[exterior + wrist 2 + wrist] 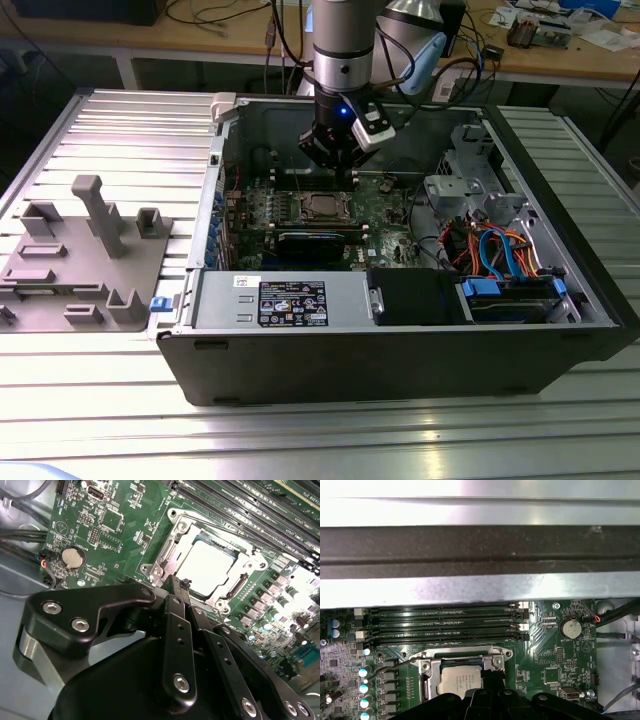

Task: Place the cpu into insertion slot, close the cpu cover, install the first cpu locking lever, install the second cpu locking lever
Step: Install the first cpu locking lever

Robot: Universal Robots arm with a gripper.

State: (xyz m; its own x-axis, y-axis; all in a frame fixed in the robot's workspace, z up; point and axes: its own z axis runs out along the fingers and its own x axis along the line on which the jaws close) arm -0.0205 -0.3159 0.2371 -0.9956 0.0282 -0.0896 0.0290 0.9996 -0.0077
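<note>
**Operator:** Where does everything sit relative to the insertion slot?

**Guide:** The cpu lies flat inside it, silver top up. You can see it in both wrist views, and the cpu cover frames it with its window around the chip. In the exterior view the slot sits mid-board inside the open computer case, with your gripper hanging just above and behind it.

**Operator:** And the gripper itself?

**Guide:** In the second wrist view its fingers are drawn together, tips closed on nothing that I can see, right at the slot's near edge by the cover's corner. I read this as pressing work on the cover or a lever, not carrying.

**Operator:** What should I watch for?

**Guide:** Judging from these frames, you want the closed tips on metal only: the cover's rim or a locking lever, never the chip's top or the green motherboard beside the slot. A thin wire lever shows on the slot's side away from the coin battery in the first wrist view; whether it is hooked I cannot tell. The memory slots lie just beyond the slot's far edge, so give yourself room there. Push straight and slow; a slipping tip could scrape components.
</note>
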